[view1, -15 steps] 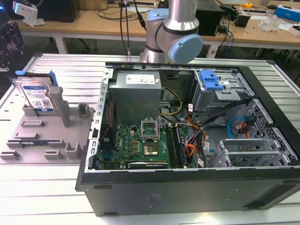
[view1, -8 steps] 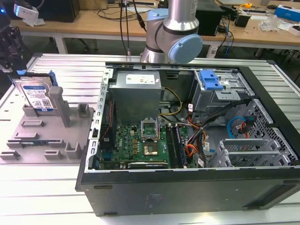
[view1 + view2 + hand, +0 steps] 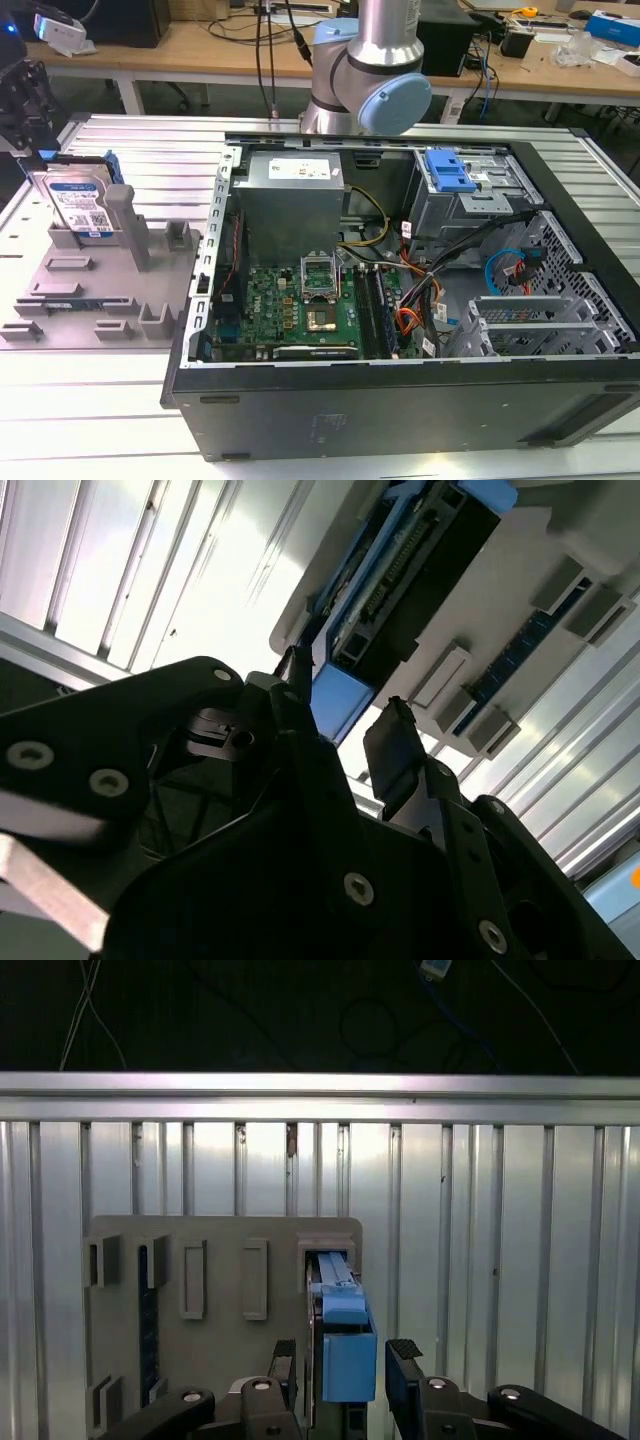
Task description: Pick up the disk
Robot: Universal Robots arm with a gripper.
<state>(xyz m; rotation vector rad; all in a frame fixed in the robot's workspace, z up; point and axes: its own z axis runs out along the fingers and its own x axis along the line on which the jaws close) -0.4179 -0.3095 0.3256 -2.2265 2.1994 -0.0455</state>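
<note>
Operator: Where is the disk found?

Checker: It is seen at the exterior view's left, stood on edge in a slot at the far end of the tray. The tray lies on the ribbed surface, just beside the open case.

Operator: And the pincer?

Checker: In both wrist views it is shown open. Its fingers are set one to each side of the disk's upper blue rail, with a gap on both sides. Nothing is gripped yet.

Operator: How is the disk expected to handle?

Checker: It is judged stiff and dense, heavy for so thin a thing. The smooth metal faces could slip under a weak squeeze. It is also taken to be sensitive to knocks, so a drop is to be avoided.

Operator: Where should hold be taken?

Checker: Across the two flat faces, close under the upper rail and centred along it, so that tilting in the slot is avoided. The plastic rails look less rigid and are better not squeezed.
</note>
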